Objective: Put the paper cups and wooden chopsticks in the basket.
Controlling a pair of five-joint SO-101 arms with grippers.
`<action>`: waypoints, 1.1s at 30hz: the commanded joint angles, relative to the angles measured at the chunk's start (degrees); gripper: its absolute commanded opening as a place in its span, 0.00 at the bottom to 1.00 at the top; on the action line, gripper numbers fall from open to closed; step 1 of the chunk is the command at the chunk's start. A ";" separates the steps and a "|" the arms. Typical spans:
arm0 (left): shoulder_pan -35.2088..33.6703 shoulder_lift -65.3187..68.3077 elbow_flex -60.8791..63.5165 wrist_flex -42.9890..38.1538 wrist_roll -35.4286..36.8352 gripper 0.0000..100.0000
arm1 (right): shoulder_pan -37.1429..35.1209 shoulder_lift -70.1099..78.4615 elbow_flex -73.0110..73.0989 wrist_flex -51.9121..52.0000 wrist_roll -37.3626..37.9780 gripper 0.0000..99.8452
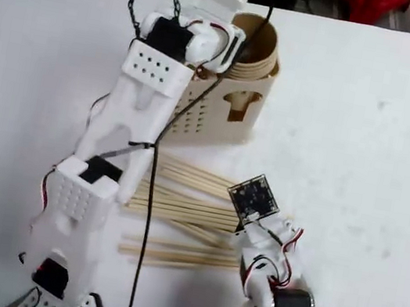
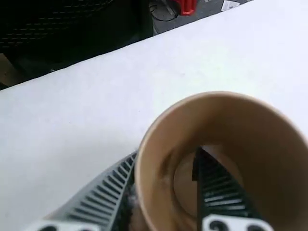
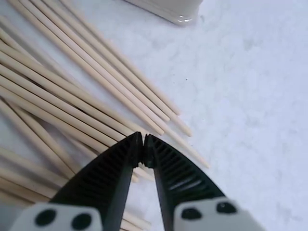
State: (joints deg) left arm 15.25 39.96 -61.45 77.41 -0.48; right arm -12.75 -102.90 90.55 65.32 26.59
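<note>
— What is seen from above?
— Round paper cups (image 1: 256,51) are stacked in the perforated cream basket (image 1: 219,116), under the outstretched left arm (image 1: 137,110). Thin wooden chopsticks (image 1: 188,206) are strewn on the table (image 1: 364,150).
— At the left wrist?
— A smooth cup's wall is between the open fingers of the left gripper (image 2: 166,161).
— The right?
— The right gripper (image 3: 143,140) is closed on nothing, above the chopsticks (image 3: 72,91).

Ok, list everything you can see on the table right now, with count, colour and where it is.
paper cups: nested stack, count unclear, brown, standing in the basket
basket: one, cream, perforated, far middle of the table
wooden chopsticks: many, pale wood, loose pile on the table between basket and arm bases
table: one, white
left gripper: one, open around the top cup's wall, over the basket
right gripper: one, black fingers, shut, over the chopsticks
</note>
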 commanded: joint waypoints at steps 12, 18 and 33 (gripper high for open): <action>-1.45 -0.22 -8.97 12.04 0.70 0.19 | -0.04 -0.40 -0.18 -1.01 0.62 0.02; -1.98 -3.12 -22.24 13.19 1.93 0.19 | -0.04 -0.40 -0.18 -1.01 0.62 0.02; -7.78 -22.20 -16.09 25.41 -0.44 0.15 | 0.04 -0.40 -0.18 -1.01 0.62 0.02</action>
State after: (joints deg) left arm 8.75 29.58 -87.30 102.46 -0.13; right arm -12.75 -102.90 90.55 65.32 26.59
